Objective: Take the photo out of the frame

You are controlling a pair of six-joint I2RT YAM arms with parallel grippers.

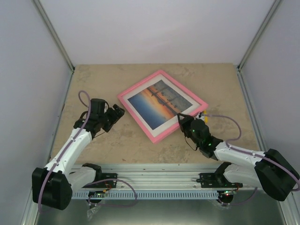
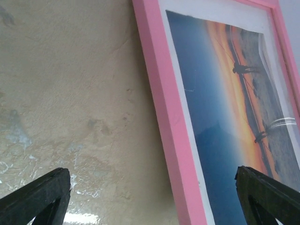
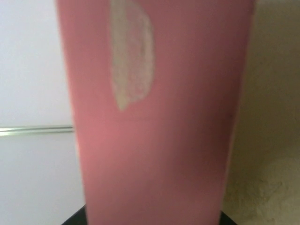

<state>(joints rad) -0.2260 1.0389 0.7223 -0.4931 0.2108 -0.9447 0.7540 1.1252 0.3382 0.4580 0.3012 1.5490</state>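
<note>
Frame [image 1: 183, 87], thin pink rect. moulding, is held up by R gripper over middle of beige mottled stone-look table [image 1: 93, 79], turned corner-on to arms, w/ photo [image 1: 161, 104] inside, bordered by white mat [image 2: 220, 11]: glossy print, orange sunset over blue water, small dark silhouettes. L gripper [image 1: 117, 115] sits just off frame's left corner, black fingers [image 2: 42, 194] spread wide, holding nothing, touching nothing. R gripper [image 1: 183, 119] is at frame's near-right edge; its wrist cam is filled by blurred pink bar w/ pale rough patch [image 3: 133, 61], jaws closed on it.
</note>
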